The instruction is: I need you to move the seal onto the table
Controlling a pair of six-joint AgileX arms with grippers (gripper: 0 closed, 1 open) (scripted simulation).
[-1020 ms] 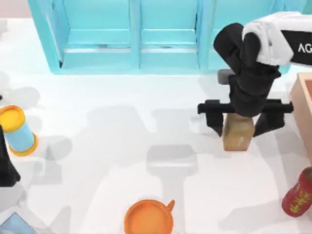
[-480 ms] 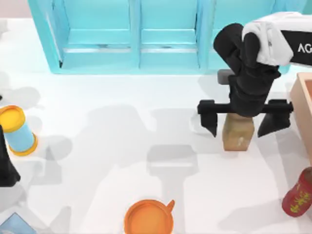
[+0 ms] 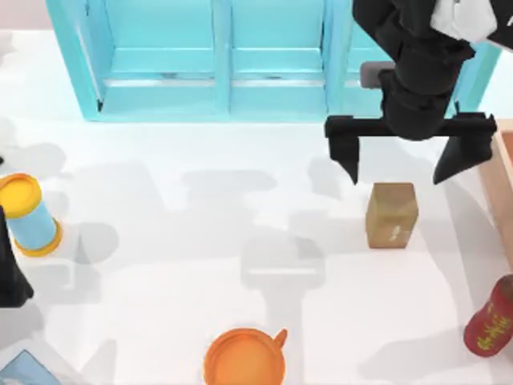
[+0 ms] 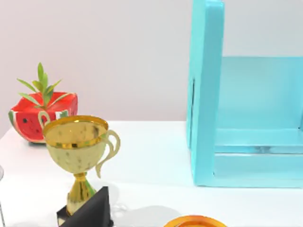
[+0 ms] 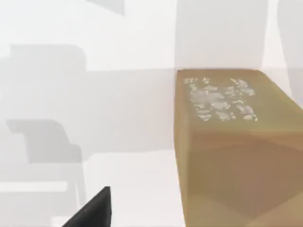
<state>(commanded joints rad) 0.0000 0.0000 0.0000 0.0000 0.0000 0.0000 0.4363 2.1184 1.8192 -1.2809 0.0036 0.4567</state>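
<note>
Lifted right gripper [image 3: 409, 156] (jaws spread); tan seal [image 3: 391, 215] rests on table [image 3: 200, 216].

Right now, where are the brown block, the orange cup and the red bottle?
brown block [image 3: 391, 215], top view, middle of its top face.
orange cup [image 3: 244, 358], top view, inside its round opening.
red bottle [image 3: 490, 322], top view, on its lettered side.

Item count: one seal [image 3: 391, 214], one red bottle [image 3: 492, 318], one orange cup [image 3: 244, 358], one yellow-capped blue can [image 3: 28, 213], one trophy [image 4: 80, 156], one watermelon planter [image 4: 40, 113], one turquoise shelf unit [image 3: 232, 60].
</note>
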